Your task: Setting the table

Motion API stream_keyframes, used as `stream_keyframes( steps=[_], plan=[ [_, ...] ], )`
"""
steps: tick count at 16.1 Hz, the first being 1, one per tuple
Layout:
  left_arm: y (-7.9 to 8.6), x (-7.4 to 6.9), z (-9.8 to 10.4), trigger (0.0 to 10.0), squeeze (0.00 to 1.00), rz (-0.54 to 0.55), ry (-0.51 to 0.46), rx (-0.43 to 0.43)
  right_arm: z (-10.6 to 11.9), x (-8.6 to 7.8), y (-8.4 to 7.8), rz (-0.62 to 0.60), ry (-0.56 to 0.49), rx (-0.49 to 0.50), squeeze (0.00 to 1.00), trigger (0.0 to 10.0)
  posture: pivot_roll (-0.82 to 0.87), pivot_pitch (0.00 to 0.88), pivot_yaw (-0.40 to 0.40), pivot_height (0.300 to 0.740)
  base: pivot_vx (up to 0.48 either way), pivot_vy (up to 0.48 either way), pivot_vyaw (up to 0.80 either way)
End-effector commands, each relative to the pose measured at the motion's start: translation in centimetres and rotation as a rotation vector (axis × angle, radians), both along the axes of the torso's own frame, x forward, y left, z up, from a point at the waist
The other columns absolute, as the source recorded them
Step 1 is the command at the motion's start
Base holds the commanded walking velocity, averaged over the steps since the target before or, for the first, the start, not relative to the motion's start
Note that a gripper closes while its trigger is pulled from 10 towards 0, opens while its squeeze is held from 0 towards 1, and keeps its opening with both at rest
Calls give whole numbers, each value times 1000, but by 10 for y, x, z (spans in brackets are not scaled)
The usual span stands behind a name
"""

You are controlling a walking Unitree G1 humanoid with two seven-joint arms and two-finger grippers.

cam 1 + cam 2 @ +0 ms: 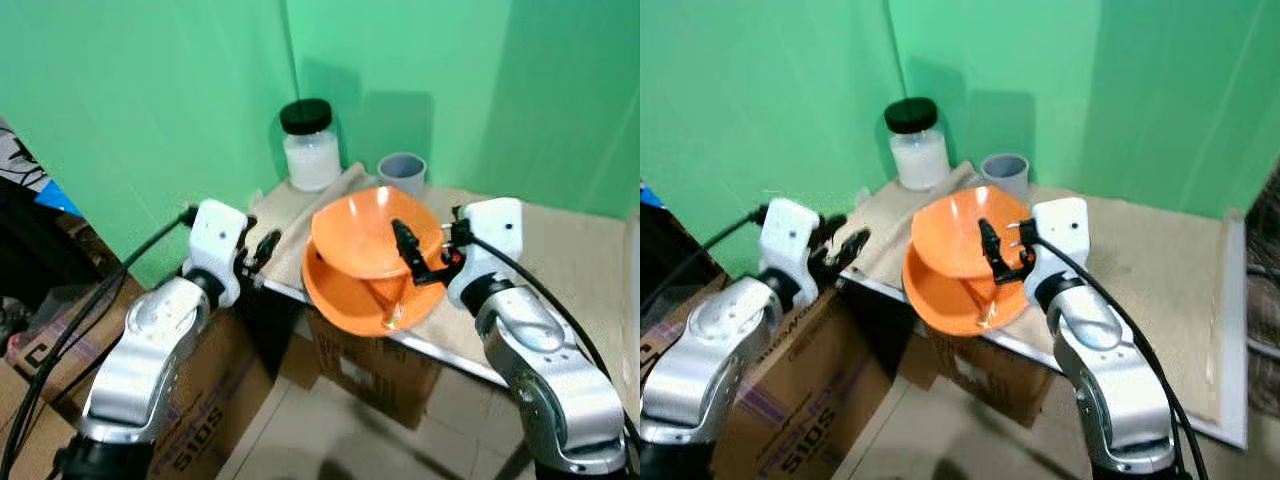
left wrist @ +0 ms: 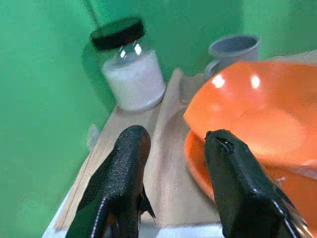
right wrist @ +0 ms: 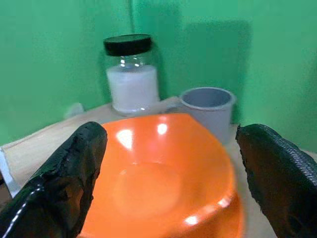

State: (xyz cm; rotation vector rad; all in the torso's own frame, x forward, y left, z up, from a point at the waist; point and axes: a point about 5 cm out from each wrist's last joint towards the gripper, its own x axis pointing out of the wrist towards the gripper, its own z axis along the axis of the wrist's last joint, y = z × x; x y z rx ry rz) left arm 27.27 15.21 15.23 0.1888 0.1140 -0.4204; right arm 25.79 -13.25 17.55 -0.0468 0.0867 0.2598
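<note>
Two orange bowls sit stacked at the table's front edge, the upper bowl (image 1: 372, 228) tilted on the lower bowl (image 1: 345, 295). A thin orange-brown spoon (image 1: 393, 305) lies in the lower one. My right gripper (image 1: 418, 258) is open at the upper bowl's right rim, its fingers (image 3: 74, 168) spread wide on either side of the bowl (image 3: 158, 178). My left gripper (image 1: 262, 250) is open too, hovering off the table's left edge beside the beige cloth (image 1: 300, 215), a short way from the bowls (image 2: 252, 109).
A glass jar (image 1: 310, 145) with white contents and a black lid stands at the back by the green wall, a grey mug (image 1: 402, 172) to its right. Cardboard boxes (image 1: 200, 400) sit on the floor under and left of the table (image 1: 570, 240).
</note>
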Motion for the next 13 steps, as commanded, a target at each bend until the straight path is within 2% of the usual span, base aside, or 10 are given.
stream_keyframes(
  steps=[1,2,3,5,7,11,13],
  plan=[
    [11,-2,-8,10000,0,11,28,39,2,1,9,34,-3,9,0,10000,24,0,117,740,274,0,0],
    [10,-9,-17,10000,0,-33,53,68,0,3,7,22,15,13,0,10000,27,0,111,740,274,0,0],
    [11,-10,-18,10000,0,-31,58,69,0,5,7,17,23,26,0,10000,28,0,110,740,277,0,0],
    [10,-10,-19,10000,0,-31,57,66,2,7,8,29,34,50,0,10000,30,0,102,740,274,0,0],
    [8,-10,-20,10000,0,-40,52,65,2,9,8,32,40,68,0,10000,32,0,95,740,274,0,-791],
    [8,-11,-21,10000,0,-62,48,76,1,10,3,7,53,58,0,10000,27,0,99,740,268,0,0],
    [5,-14,-24,10000,0,-96,61,104,1,10,3,14,60,70,0,10000,26,0,101,740,0,0,0]
  ],
)
